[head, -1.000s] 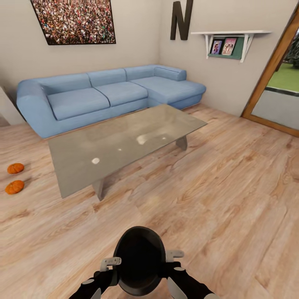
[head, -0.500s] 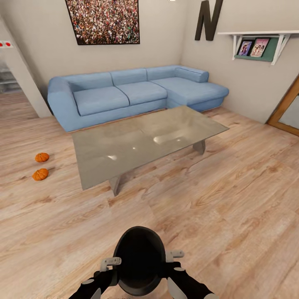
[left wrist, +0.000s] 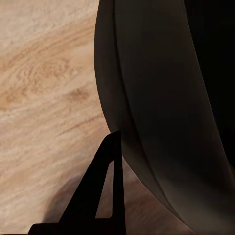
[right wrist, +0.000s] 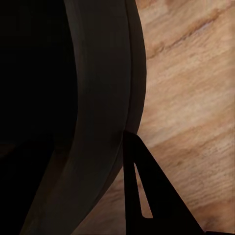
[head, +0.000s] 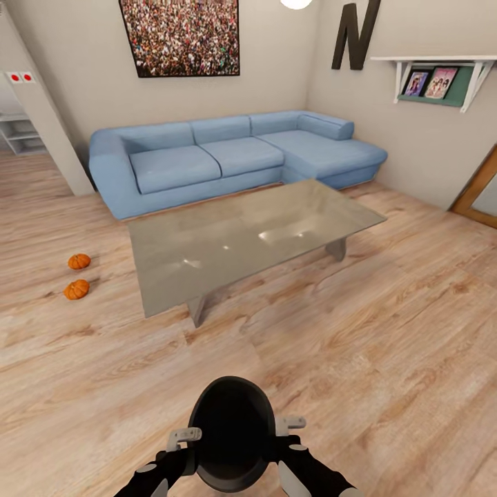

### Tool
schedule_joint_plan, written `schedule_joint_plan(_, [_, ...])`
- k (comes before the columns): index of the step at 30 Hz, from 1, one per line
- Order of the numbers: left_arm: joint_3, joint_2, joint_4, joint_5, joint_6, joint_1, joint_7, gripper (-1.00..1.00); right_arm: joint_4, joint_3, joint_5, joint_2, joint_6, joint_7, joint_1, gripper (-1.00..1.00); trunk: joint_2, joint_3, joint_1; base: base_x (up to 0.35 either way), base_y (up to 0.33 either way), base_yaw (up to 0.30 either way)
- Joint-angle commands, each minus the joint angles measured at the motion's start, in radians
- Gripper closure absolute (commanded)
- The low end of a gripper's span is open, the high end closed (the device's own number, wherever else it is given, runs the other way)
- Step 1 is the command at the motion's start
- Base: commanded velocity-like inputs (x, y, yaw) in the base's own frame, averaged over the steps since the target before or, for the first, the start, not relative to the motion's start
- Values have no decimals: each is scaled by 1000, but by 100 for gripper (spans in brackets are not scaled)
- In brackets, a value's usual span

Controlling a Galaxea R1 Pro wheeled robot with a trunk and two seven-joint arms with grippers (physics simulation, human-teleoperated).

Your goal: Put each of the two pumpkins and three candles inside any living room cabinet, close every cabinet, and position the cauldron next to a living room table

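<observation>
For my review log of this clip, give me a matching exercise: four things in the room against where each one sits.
Things:
1. black round cauldron
2. two small orange pumpkins
3. long blue corner sofa
4. framed crowd picture

Places:
A. on the wall above the sofa
B. behind the glass-topped table
C. on the wooden floor beside the table
D. between both tools

Pairs: 1-D, 2-C, 3-B, 4-A

Both arms reach forward low in the head view, forearms angled inward. The left hand [head: 185,437] and the right hand [head: 288,422] sit opposite each other — each pressed to a side of the black cauldron [head: 231,431], one finger [left wrist: 100,196] outside its rim.
</observation>
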Motion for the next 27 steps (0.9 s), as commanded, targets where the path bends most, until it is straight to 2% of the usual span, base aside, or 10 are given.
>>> schedule_joint_plan(1, [-13, 2, -1, 24, 3, -1, 7, 100, -29, 16, -1, -1, -62, -5, -1, 100, 7, 2, -4, 0, 0, 134])
schedule_joint_plan(3, [-13, 1, -1, 24, 3, -1, 7, 100, -29, 17, -1, 0, -62, -5, -1, 100, 21, 7, -12, 0, 0, 179])
schedule_joint_plan(13, [-12, 2, -1, 24, 2, -1, 7, 100, -29, 17, -1, 0, -61, -4, -1, 100, 21, -2, -12, 25, 8, 212])
schedule_joint_plan(21, [-12, 1, -1, 24, 3, -1, 8, 100, -29, 17, -1, 1, -63, -3, -1, 100, 21, -3, -12, 250, 128, 40])
schedule_joint_plan(27, [-13, 1, -1, 24, 3, -1, 8, 100, -29, 17, -1, 1, -61, -3, -1, 100, 21, -3, -12, 293, 121, 230])
